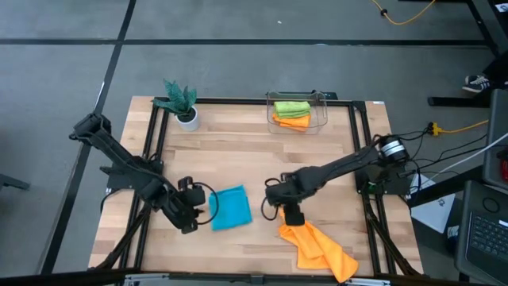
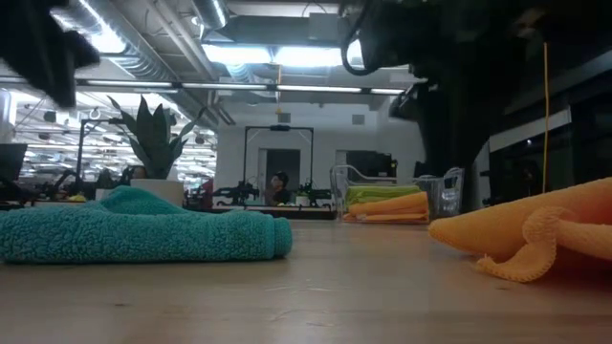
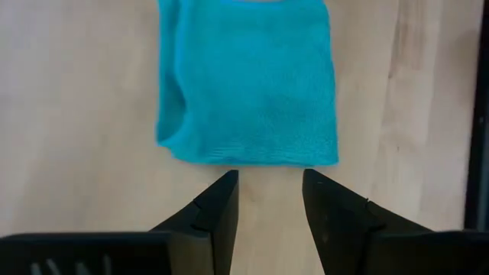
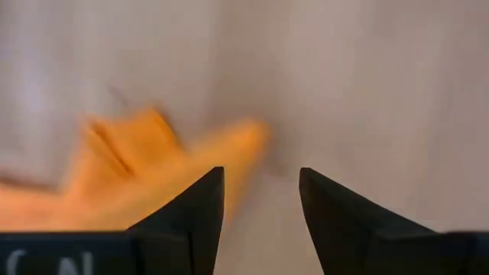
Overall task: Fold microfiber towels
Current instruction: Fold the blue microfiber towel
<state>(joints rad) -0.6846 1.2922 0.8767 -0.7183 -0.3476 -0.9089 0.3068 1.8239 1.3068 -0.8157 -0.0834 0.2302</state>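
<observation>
- The left hand [image 3: 269, 200], fingers apart and holding nothing, sits just beside the folded teal towel [image 1: 231, 208], seemingly finished.
- The right hand [image 4: 260, 200], open and empty, hangs over the crumpled orange towel [image 1: 317, 248] near the tabletop's [image 1: 238, 151] front edge, probably to grasp it.

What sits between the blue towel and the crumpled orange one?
Only bare wood and the right pincer, hanging at the orange towel's far edge. The high view shows it; the blue towel lies folded apart.

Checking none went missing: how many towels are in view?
4: teal towel folded mid-table, orange towel crumpled at the front right, green towel stacked on another orange one in the bin; more could hide beneath.
</observation>
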